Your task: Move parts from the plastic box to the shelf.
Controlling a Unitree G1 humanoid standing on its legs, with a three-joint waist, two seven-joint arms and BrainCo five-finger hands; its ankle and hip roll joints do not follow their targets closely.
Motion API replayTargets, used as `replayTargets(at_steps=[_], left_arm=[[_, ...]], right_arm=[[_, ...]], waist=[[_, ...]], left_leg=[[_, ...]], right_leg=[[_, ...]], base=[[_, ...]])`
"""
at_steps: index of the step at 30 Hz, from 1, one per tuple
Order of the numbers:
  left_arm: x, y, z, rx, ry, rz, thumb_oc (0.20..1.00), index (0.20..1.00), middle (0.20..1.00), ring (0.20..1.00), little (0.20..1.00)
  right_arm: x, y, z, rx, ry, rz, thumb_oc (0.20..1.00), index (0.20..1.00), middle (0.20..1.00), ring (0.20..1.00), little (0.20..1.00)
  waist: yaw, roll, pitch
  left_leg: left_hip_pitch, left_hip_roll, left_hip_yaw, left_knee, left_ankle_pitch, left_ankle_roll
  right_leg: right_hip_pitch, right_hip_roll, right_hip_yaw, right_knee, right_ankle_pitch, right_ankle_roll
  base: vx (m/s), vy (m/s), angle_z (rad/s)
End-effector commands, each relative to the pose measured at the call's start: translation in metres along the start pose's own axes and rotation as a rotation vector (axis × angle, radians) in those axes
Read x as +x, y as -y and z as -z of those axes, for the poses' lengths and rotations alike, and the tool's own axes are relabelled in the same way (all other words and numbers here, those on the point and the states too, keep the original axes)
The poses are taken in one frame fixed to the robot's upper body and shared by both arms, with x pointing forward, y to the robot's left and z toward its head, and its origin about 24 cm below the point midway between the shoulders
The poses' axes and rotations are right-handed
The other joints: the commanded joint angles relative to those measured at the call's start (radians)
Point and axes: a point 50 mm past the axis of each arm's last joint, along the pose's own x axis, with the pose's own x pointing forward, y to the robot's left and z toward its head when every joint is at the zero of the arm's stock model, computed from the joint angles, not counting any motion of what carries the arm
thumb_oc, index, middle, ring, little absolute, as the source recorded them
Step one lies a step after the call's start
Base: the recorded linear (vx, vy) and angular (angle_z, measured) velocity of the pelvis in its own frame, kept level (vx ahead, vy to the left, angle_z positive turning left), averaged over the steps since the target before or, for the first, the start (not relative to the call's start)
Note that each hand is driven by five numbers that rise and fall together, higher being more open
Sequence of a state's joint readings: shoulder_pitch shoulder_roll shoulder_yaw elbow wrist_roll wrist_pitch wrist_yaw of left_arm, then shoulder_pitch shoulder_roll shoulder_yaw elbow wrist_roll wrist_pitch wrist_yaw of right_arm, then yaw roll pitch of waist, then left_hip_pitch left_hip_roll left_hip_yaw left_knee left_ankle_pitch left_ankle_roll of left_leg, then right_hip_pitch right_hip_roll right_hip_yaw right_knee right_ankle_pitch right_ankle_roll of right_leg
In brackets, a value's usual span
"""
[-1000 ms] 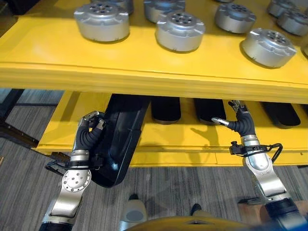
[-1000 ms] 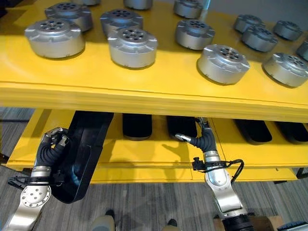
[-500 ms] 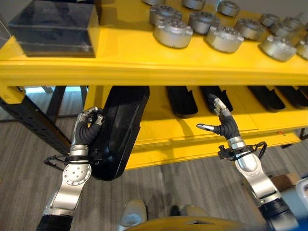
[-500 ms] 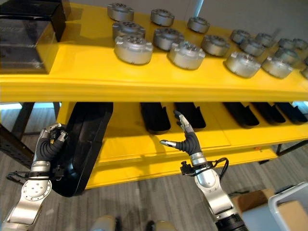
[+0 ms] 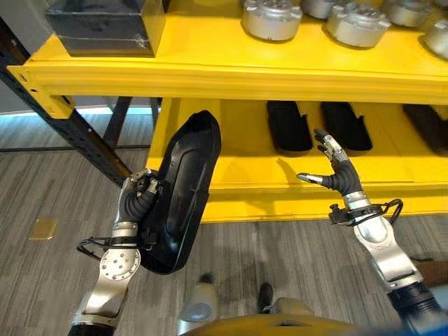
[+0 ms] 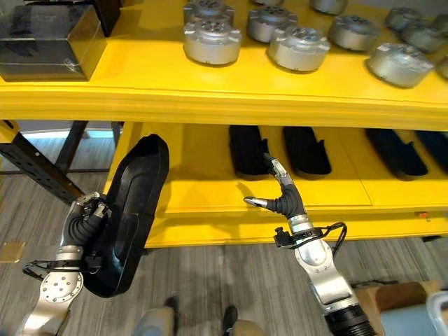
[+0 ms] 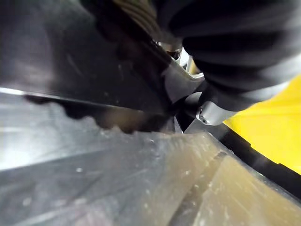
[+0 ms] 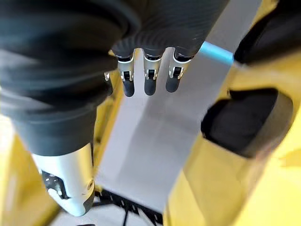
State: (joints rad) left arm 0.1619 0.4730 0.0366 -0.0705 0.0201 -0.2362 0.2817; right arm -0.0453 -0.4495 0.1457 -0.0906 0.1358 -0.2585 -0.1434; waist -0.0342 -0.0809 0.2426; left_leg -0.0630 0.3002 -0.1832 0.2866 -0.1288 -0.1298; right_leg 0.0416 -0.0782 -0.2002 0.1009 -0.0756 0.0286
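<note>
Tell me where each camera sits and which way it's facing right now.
Left eye: on the head, looking down at the shelf; both arms show.
Right eye: beside it, same scene; left hand grips the black part, right hand open.
Left wrist: pressed against that part.
Right wrist: along its fingers toward the shelf.
Both eye views share most things.

Lower shelf (image 6: pixel 210 189): bare yellow strip at its left end, behind the held black part (image 6: pixel 133 210); black parts (image 6: pixel 248 148) lie further right, with narrow gaps between. Upper shelf edge (image 6: pixel 210 105) overhangs this opening. Right hand (image 6: pixel 280 199) hovers in free air before the lower shelf.
</note>
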Motion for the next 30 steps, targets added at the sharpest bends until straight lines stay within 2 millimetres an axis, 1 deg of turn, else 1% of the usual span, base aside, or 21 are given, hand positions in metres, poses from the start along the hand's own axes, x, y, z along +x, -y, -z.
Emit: replayTargets(at_steps=[1, 2, 4, 5, 6, 8, 11, 13, 15, 16, 18, 19, 20, 21, 22, 26, 29, 30], left_arm=[[0.006, -0.008, -0.03, -0.046, 0.167, -0.042, 0.2, 0.2, 0.2, 0.2, 0.2], [0.008, -0.007, -0.032, -0.048, 0.18, -0.039, 0.2, 0.2, 0.2, 0.2, 0.2], [0.014, -0.002, -0.036, -0.047, 0.202, -0.035, 0.2, 0.2, 0.2, 0.2, 0.2], [0.014, -0.002, -0.036, -0.047, 0.203, -0.035, 0.2, 0.2, 0.2, 0.2, 0.2], [0.018, 0.003, -0.038, -0.065, 0.213, -0.034, 0.2, 0.2, 0.2, 0.2, 0.2], [0.027, 0.01, -0.045, -0.093, 0.239, -0.032, 0.2, 0.2, 0.2, 0.2, 0.2], [0.035, 0.023, -0.052, -0.161, 0.251, -0.012, 0.2, 0.2, 0.2, 0.2, 0.2], [0.041, 0.032, -0.055, -0.215, 0.246, -0.008, 0.2, 0.2, 0.2, 0.2, 0.2], [0.051, 0.045, -0.063, -0.284, 0.248, -0.002, 0.2, 0.2, 0.2, 0.2, 0.2], [0.052, 0.045, -0.063, -0.285, 0.25, -0.002, 0.2, 0.2, 0.2, 0.2, 0.2], [0.068, 0.062, -0.075, -0.349, 0.248, 0.006, 0.2, 0.2, 0.2, 0.2, 0.2], [0.069, 0.063, -0.075, -0.35, 0.251, 0.005, 0.2, 0.2, 0.2, 0.2, 0.2], [0.078, 0.073, -0.084, -0.388, 0.249, 0.012, 0.2, 0.2, 0.2, 0.2, 0.2], [0.079, 0.073, -0.084, -0.389, 0.252, 0.011, 0.2, 0.2, 0.2, 0.2, 0.2], [0.088, 0.085, -0.095, -0.423, 0.258, 0.033, 0.2, 0.2, 0.2, 0.2, 0.2], [0.099, 0.101, -0.104, -0.475, 0.23, 0.046, 0.2, 0.2, 0.2, 0.2, 0.2], [0.107, 0.106, -0.111, -0.539, 0.213, 0.022, 0.2, 0.2, 0.2, 0.2, 0.2], [0.107, 0.106, -0.111, -0.539, 0.214, 0.022, 0.2, 0.2, 0.2, 0.2, 0.2]], right_arm=[[0.002, 0.0, -0.012, 0.004, 0.077, -0.021, 1.0, 1.0, 1.0, 1.0, 1.0], [0.001, 0.0, -0.011, 0.01, 0.07, -0.018, 1.0, 1.0, 1.0, 1.0, 1.0], [-0.002, -0.002, -0.006, 0.002, 0.048, -0.019, 1.0, 1.0, 1.0, 1.0, 1.0], [-0.002, -0.002, -0.006, 0.002, 0.048, -0.019, 1.0, 1.0, 1.0, 1.0, 1.0], [-0.003, -0.006, -0.006, 0.018, 0.044, -0.024, 1.0, 1.0, 1.0, 1.0, 1.0], [-0.002, -0.014, -0.005, 0.039, 0.041, -0.044, 1.0, 1.0, 1.0, 1.0, 1.0], [0.001, -0.024, -0.008, 0.055, 0.054, -0.074, 1.0, 1.0, 1.0, 1.0, 1.0], [0.004, -0.029, -0.012, 0.065, 0.071, -0.093, 1.0, 1.0, 1.0, 1.0, 1.0], [0.008, -0.037, -0.018, 0.079, 0.096, -0.117, 1.0, 1.0, 1.0, 1.0, 1.0], [0.009, -0.037, -0.018, 0.078, 0.097, -0.116, 1.0, 1.0, 1.0, 1.0, 1.0], [0.015, -0.045, -0.026, 0.095, 0.13, -0.128, 1.0, 1.0, 1.0, 1.0, 1.0], [0.016, -0.044, -0.026, 0.094, 0.132, -0.126, 1.0, 1.0, 1.0, 1.0, 1.0], [0.02, -0.047, -0.031, 0.098, 0.153, -0.126, 1.0, 1.0, 1.0, 1.0, 1.0], [0.021, -0.047, -0.031, 0.097, 0.155, -0.124, 1.0, 1.0, 1.0, 1.0, 1.0], [0.025, -0.05, -0.037, 0.106, 0.179, -0.121, 1.0, 1.0, 1.0, 1.0, 1.0], [0.03, -0.054, -0.045, 0.113, 0.217, -0.122, 1.0, 1.0, 1.0, 1.0, 1.0], [0.031, -0.058, -0.05, 0.116, 0.241, -0.14, 1.0, 1.0, 1.0, 1.0, 1.0], [0.031, -0.058, -0.05, 0.115, 0.241, -0.14, 1.0, 1.0, 1.0, 1.0, 1.0]], waist=[[0.008, 0.051, -0.115], [0.005, 0.052, -0.12], [0.004, 0.045, -0.117], [0.004, 0.044, -0.116], [0.002, 0.037, -0.119], [0.001, 0.027, -0.119], [-0.002, 0.016, -0.116], [-0.008, 0.012, -0.114], [-0.016, 0.008, -0.11], [-0.015, 0.008, -0.108], [-0.031, 0.009, -0.099], [-0.03, 0.007, -0.097], [-0.041, 0.011, -0.09], [-0.039, 0.011, -0.088], [-0.051, 0.014, -0.073], [-0.071, 0.019, -0.059], [-0.09, 0.022, -0.046], [-0.089, 0.023, -0.046]], left_leg=[[0.095, -0.035, 0.107, -0.264, 0.182, 0.03], [0.1, -0.049, 0.11, -0.255, 0.165, 0.028], [0.1, -0.079, 0.123, -0.229, 0.141, 0.03], [0.101, -0.079, 0.123, -0.228, 0.14, 0.03], [0.103, -0.096, 0.135, -0.209, 0.12, 0.03], [0.106, -0.112, 0.159, -0.189, 0.102, 0.031], [0.099, -0.122, 0.175, -0.17, 0.09, 0.031], [0.098, -0.123, 0.184, -0.161, 0.085, 0.031], [0.095, -0.12, 0.195, -0.153, 0.082, 0.031], [0.095, -0.119, 0.196, -0.153, 0.081, 0.031], [0.095, -0.109, 0.203, -0.147, 0.075, 0.027], [0.088, -0.111, 0.203, -0.147, 0.085, 0.028], [0.09, -0.104, 0.206, -0.145, 0.078, 0.024], [0.088, -0.104, 0.206, -0.145, 0.079, 0.024], [0.078, -0.102, 0.209, -0.137, 0.083, 0.022], [0.067, -0.093, 0.22, -0.136, 0.091, 0.019], [0.06, -0.082, 0.235, -0.132, 0.096, 0.017], [0.059, -0.081, 0.236, -0.132, 0.096, 0.016]], right_leg=[[-0.11, -0.069, 0.067, 0.168, 0.034, 0.087], [-0.098, -0.081, 0.066, 0.161, 0.033, 0.091], [-0.068, -0.111, 0.064, 0.131, 0.06, 0.103], [-0.067, -0.111, 0.064, 0.131, 0.061, 0.104], [-0.055, -0.124, 0.071, 0.115, 0.069, 0.112], [-0.05, -0.135, 0.083, 0.098, 0.076, 0.122], [-0.054, -0.14, 0.096, 0.089, 0.083, 0.127], [-0.055, -0.138, 0.106, 0.086, 0.086, 0.127], [-0.064, -0.134, 0.119, 0.089, 0.086, 0.128], [-0.065, -0.134, 0.12, 0.089, 0.086, 0.128], [-0.074, -0.125, 0.13, 0.101, 0.076, 0.126], [-0.08, -0.126, 0.132, 0.099, 0.085, 0.125], [-0.089, -0.119, 0.138, 0.111, 0.075, 0.125], [-0.091, -0.119, 0.139, 0.112, 0.076, 0.125], [-0.108, -0.114, 0.147, 0.126, 0.075, 0.122], [-0.138, -0.103, 0.163, 0.142, 0.077, 0.119], [-0.173, -0.092, 0.182, 0.161, 0.081, 0.115], [-0.175, -0.092, 0.183, 0.162, 0.08, 0.115]], base=[[0.07, 0.182, 0.1], [0.07, 0.181, 0.11], [0.06, 0.143, -0.02], [0.03, 0.114, 0.19], [0.04, 0.093, 0.29], [0.05, 0.102, 0.12], [0.02, 0.029, -0.24], [0.02, 0.0, -0.22], [0.01, -0.009, -0.18], [-0.01, -0.021, -0.2], [0.0, -0.027, -0.17], [0.0, -0.026, -0.07], [-0.03, -0.015, -0.07], [-0.05, -0.026, -0.12], [-0.07, -0.019, -0.17], [-0.06, -0.021, -0.08], [-0.07, -0.019, -0.1], [-0.06, -0.031, -0.26]])
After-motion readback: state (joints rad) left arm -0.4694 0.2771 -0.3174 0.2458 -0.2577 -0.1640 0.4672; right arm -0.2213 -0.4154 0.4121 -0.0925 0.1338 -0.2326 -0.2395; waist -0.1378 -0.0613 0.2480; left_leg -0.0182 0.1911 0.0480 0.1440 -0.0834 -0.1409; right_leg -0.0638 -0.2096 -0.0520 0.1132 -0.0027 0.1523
